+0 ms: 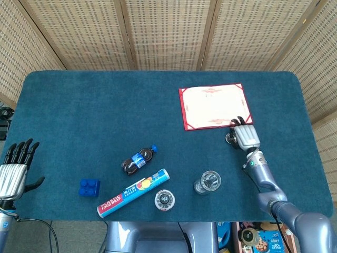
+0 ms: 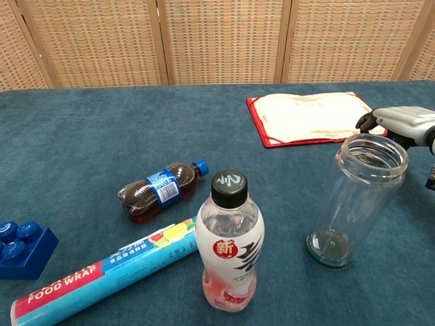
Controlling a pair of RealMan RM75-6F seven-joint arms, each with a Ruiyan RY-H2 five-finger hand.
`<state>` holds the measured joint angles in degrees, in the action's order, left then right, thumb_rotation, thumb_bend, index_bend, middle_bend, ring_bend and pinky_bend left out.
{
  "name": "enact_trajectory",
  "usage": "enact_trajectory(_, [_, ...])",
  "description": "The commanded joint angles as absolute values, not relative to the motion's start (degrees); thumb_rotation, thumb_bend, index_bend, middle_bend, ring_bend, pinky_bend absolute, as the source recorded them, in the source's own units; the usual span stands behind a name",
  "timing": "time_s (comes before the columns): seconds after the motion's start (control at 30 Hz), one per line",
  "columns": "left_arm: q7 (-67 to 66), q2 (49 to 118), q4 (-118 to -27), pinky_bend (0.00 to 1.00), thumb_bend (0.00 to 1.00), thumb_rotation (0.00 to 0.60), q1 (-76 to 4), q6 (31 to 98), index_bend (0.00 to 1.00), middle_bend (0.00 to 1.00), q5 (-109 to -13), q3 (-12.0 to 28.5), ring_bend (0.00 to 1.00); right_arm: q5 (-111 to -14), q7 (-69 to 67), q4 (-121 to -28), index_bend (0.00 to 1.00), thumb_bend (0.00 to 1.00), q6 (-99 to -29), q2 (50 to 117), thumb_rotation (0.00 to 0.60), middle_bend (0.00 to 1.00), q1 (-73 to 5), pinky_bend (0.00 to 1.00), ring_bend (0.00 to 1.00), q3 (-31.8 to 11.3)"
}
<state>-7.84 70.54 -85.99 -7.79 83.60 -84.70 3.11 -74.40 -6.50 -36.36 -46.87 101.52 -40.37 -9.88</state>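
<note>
Right hand (image 1: 246, 136), fingers curled at the red certificate folder's (image 1: 213, 106) 5 o'clock corner, grasp unclear; slide fingertips under the edge, lift slowly.

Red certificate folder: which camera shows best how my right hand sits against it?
The head view: from above, the whole red certificate folder shows, with the right hand at its near right corner, fingers reaching the edge. The chest view shows the folder flat and foreshortened, with the hand partly behind the clear jar.
</note>
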Motion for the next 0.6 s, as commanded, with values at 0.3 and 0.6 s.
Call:
enact_trajectory(0.3, [-7.89,70.57,-86.05,0.0,0.21,0.6,-7.8,83.63,0.0,0.0,-84.88,2.96,0.0,-74.73,-6.29,-35.88,0.61,0.53,-47.69,101.92,0.6,0.27,-40.42,0.43,0.11,-10.2])
enact_trajectory(0.6, [-7.71,70.56,-85.99,0.0,0.21,0.6,-7.83,83.62,0.0,0.0,-84.94,2.93,0.0,-74.2,-4.98,-37.12,0.61,0.53,-47.51,101.43,0.6,0.27,-40.4,0.43,0.11,-10.68])
